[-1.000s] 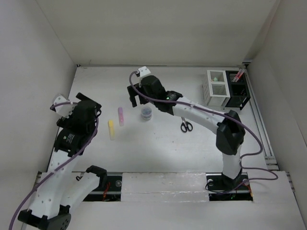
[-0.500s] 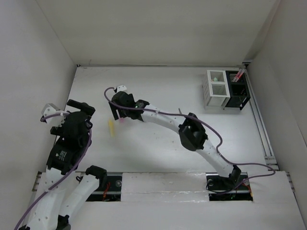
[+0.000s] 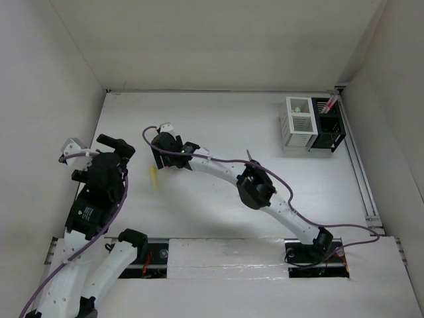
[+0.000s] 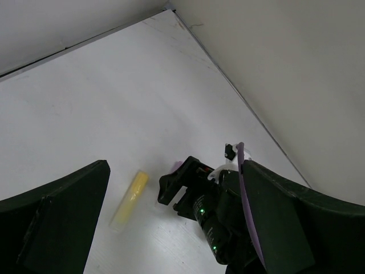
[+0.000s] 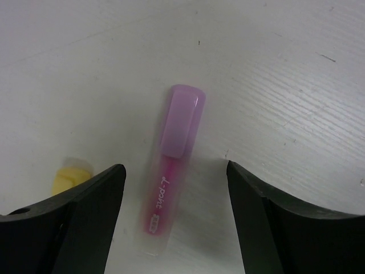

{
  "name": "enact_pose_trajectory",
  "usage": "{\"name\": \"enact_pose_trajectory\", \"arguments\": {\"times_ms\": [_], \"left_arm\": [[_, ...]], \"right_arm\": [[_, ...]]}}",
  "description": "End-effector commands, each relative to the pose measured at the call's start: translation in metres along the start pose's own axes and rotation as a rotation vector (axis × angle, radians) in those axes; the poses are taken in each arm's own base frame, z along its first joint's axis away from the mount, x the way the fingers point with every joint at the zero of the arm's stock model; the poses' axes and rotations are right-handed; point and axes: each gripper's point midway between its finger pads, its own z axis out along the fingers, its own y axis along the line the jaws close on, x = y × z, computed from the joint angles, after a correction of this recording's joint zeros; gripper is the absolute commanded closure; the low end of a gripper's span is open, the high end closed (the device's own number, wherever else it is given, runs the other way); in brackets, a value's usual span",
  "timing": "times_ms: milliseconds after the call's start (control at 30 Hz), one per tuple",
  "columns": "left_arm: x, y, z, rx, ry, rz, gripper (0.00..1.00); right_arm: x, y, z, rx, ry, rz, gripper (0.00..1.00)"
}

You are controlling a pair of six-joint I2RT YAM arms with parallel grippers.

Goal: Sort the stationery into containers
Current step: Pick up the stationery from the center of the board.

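My right tool straddles the purple highlighter, wide, untouching; the yellow highlighter at 9 o'clock is half-hidden. My left tool gapes wide.

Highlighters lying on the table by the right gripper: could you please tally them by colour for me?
Yellow highlighter: 1
Purple highlighter: 1
Total: 2
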Motion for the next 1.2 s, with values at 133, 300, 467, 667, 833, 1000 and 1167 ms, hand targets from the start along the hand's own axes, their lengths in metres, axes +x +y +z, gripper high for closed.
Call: {"name": "enact_pose_trajectory", "arguments": {"times_ms": [133, 300, 467, 667, 833, 1000, 1167], "left_arm": [[-0.005, -0.008, 0.0, 0.04, -0.013, 0.002, 0.0], [-0.002, -0.006, 0.001, 0.035, -0.009, 0.018, 0.0], [-0.005, -0.007, -0.001, 0.045, -0.018, 0.005, 0.0], [-0.007, -0.007, -0.002, 0.05, -0.022, 0.007, 0.0], [-0.002, -0.008, -0.002, 0.062, -0.009, 0.017, 0.0], [-0.005, -0.01, -0.003, 0.072, -0.018, 0.004, 0.0], [-0.006, -0.012, -0.003, 0.083, -0.016, 0.007, 0.0]], "right_arm": [[-0.004, 0.002, 0.005, -0.004, -0.007, -0.001, 0.33], [-0.002, 0.0, 0.006, -0.024, 0.014, -0.016, 0.45], [-0.005, -0.002, 0.006, -0.067, 0.033, -0.036, 0.88], [0.011, 0.002, -0.004, -0.23, 0.092, -0.055, 1.0], [-0.103, 0.027, -0.112, -0.552, -0.276, -0.059, 1.0], [-0.189, -0.011, -0.195, -0.697, -0.616, -0.016, 1.0], [-0.243, -0.109, -0.261, -0.55, -0.869, 0.052, 1.0]]}}
